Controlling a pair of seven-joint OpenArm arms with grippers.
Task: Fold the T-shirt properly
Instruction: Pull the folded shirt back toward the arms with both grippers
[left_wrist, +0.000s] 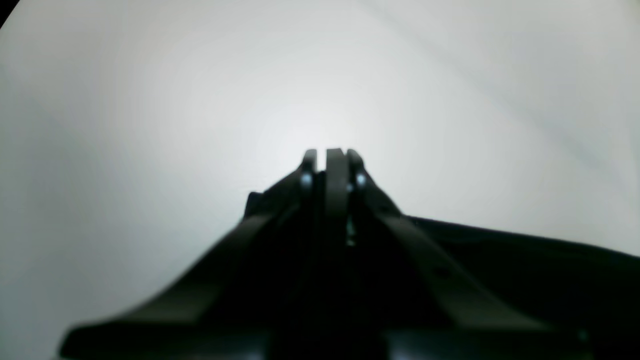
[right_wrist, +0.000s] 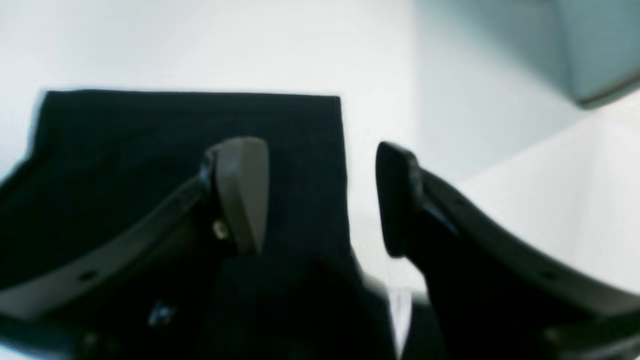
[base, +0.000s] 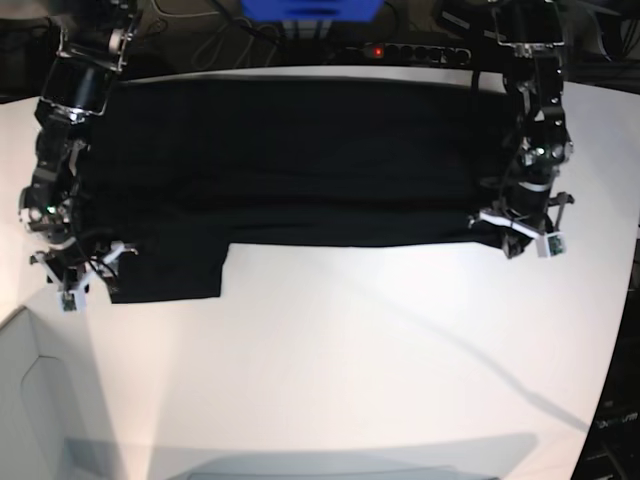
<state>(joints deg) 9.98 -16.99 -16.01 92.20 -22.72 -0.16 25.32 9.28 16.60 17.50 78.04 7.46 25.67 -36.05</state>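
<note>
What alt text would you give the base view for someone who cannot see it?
A black T-shirt lies spread across a white table, one sleeve jutting toward the camera. The left gripper sits at one end of the near edge, the right gripper at the sleeve end.

1. One large plain black soft-fabric T-shirt (base: 290, 160), spread across the table.
2. One white flat table (base: 380, 360).
3. Two black robot arms, each ending in one gripper: the left gripper (base: 528, 228) and the right gripper (base: 72, 272).
4. One blue box-shaped object (base: 310, 8) at the far edge.
5. One black power strip (base: 415, 52) showing one red light.
</note>
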